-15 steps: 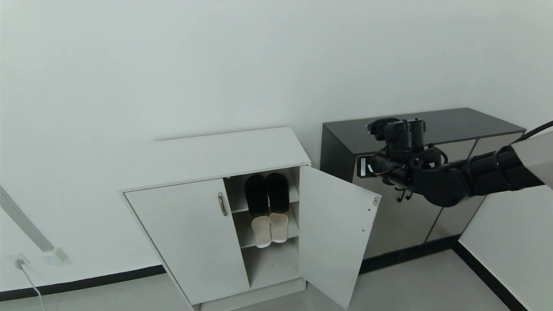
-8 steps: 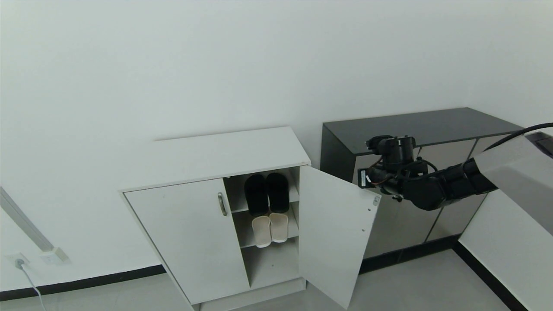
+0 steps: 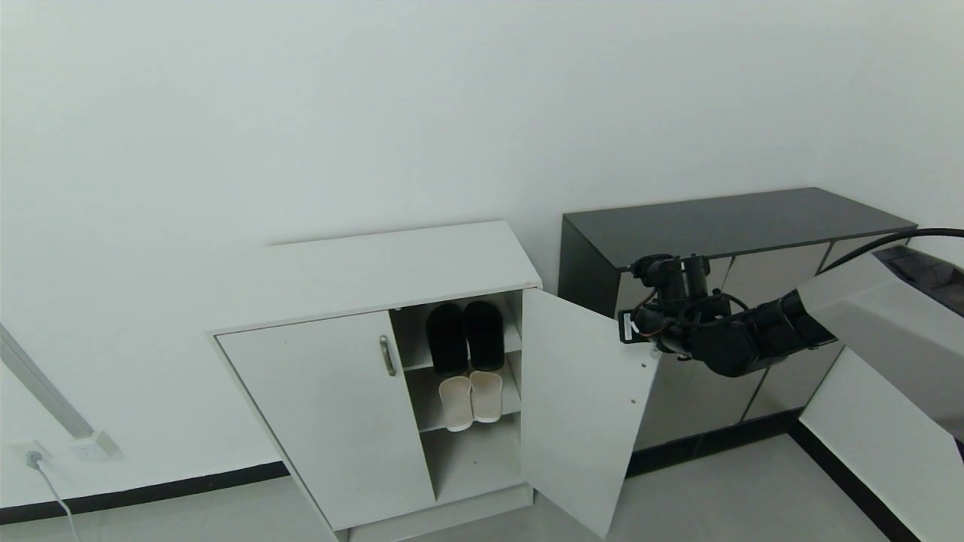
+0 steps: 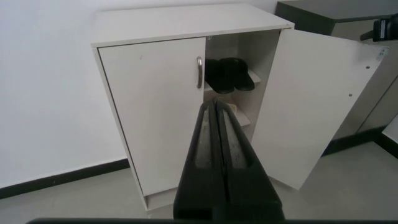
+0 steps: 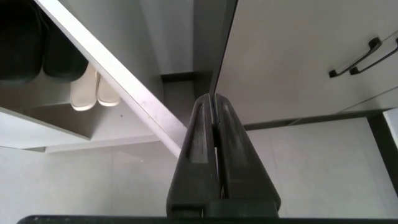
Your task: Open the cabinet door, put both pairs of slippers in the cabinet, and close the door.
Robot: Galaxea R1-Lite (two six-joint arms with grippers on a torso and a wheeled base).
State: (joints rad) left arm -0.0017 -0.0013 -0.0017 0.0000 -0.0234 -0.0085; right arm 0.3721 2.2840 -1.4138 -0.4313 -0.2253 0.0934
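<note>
White shoe cabinet (image 3: 392,263) against a plain wall, its right-hand door (image 3: 580,406) swung wide open and its left-hand door (image 3: 331,421) shut. Inside the cabinet, a pair of black slippers (image 3: 465,337) sits on the top shelf and a pair of cream slippers (image 3: 471,400) on the shelf directly below. The bottom shelf is bare.

Over the past second I have brought the right arm down and in towards the cabinet. Its wrist, which was up level with the cabinet top and clear of the door, is now right beside the upper part of the door's free edge. The door itself stands as wide as it did.

The right gripper (image 5: 215,102) has its fingers pressed together on nothing. In the right wrist view they sit just behind the door's edge (image 5: 124,93), on its outer side (I cannot tell whether they touch it). The left gripper (image 4: 216,106), also pinched closed and empty, hangs out in front of the cabinet, facing its closed door.

As I judge it, both pairs are stowed and only the closing is left. The right arm is now placed to push the door back to the cabinet.
</note>
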